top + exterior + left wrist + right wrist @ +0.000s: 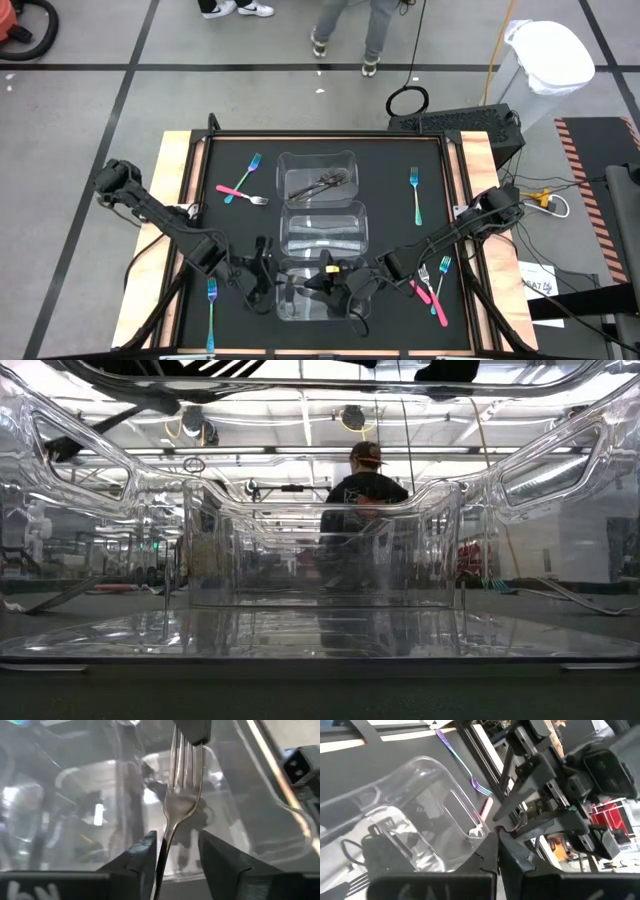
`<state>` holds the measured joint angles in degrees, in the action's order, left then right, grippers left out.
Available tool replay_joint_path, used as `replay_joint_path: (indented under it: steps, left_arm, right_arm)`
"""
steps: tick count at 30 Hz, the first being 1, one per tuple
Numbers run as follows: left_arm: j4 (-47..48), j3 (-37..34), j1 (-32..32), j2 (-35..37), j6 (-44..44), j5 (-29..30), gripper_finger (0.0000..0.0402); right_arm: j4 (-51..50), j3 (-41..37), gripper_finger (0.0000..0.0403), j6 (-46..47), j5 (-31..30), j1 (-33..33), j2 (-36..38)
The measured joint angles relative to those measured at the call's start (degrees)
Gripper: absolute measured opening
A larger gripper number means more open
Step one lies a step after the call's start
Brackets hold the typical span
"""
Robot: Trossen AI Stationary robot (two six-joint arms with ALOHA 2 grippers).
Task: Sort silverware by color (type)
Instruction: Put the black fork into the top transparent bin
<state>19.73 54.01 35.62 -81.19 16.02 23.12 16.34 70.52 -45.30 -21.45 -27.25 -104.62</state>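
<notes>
An all-metal grey fork (180,805) hangs in the air above the near clear container (292,308), between my two grippers. My left gripper (177,857) (262,268) is open, with the fork's handle running down between its fingers. My right gripper (330,283) faces it from the right; one of its dark fingers (192,729) covers the tine tips. Other grey forks (322,183) lie in the far container (285,160). Blue and pink forks lie loose on the mat: a crossed pair (240,188), blue ones (415,195) (212,300), and a pair (435,285). My left gripper is open. The fork's handle (161,852) lies along the inner side of one finger (145,857), and the other finger stands apart from it. My right gripper has the fork by the tips of its tines (186,750). Its own finger hides the place of contact. The fork is lifted clear over the near container, lying level between the two grippers.
Three clear containers stand in a column down the middle of the black mat; the middle one (290,232) lies between the near and far ones. Wooden rails edge the table left and right. A person (365,500) stands beyond the far edge.
</notes>
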Motion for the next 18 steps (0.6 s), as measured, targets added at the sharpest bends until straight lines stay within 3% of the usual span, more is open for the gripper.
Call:
replay_joint_path:
  steps: [6, 14, 18]
  left_arm:
    - [0.67, 2.64, 1.92, 1.06, -1.52, 9.16, 0.0175]
    - [0.61, 5.99, 4.98, 3.73, -1.50, 11.82, 0.0176]
    - [0.52, 6.51, 7.40, 4.60, -1.87, 18.37, 0.0176]
  right_arm:
    - [-0.97, -0.02, 0.0001, 0.27, -4.38, -1.25, 2.16]
    - [-7.30, -0.01, 0.0000, 5.93, -4.32, -3.94, 8.79]
    - [-12.26, 0.00, 0.0000, 10.48, -4.14, -4.44, 12.60]
